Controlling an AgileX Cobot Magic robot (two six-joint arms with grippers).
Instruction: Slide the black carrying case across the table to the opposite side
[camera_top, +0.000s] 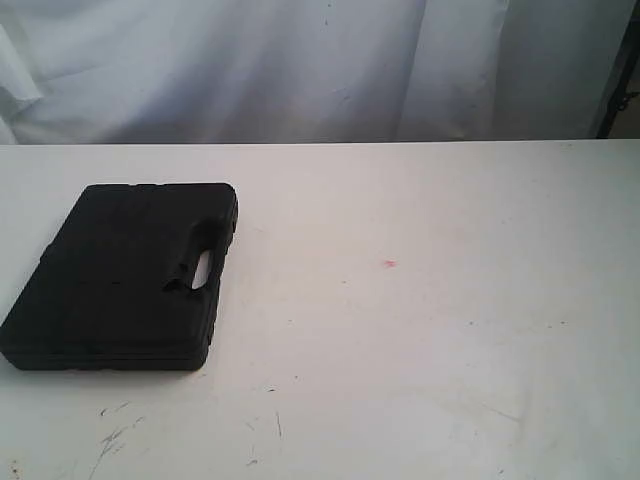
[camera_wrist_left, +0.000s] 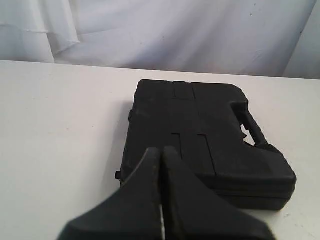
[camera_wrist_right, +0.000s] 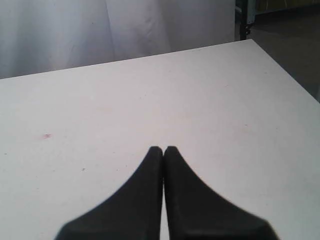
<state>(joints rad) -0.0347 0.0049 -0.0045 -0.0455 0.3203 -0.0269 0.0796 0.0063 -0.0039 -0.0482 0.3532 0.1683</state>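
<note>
Well, my left gripper (camera_wrist_left: 161, 151), fingers pressed together and holding nothing, hangs near the black carrying case (camera_top: 120, 275) lying flat on the left side of the table (camera_top: 450, 330); my right gripper (camera_wrist_right: 163, 149) is likewise closed.

You're working in what looks like a staged lab test bay. A broad, plain white scuffed counter (camera_top: 460, 340) has wrinkled white cloth sheeting (camera_top: 300, 70) hung along its far edge. A black metal stand (camera_top: 625, 80) shows at far right.
</note>
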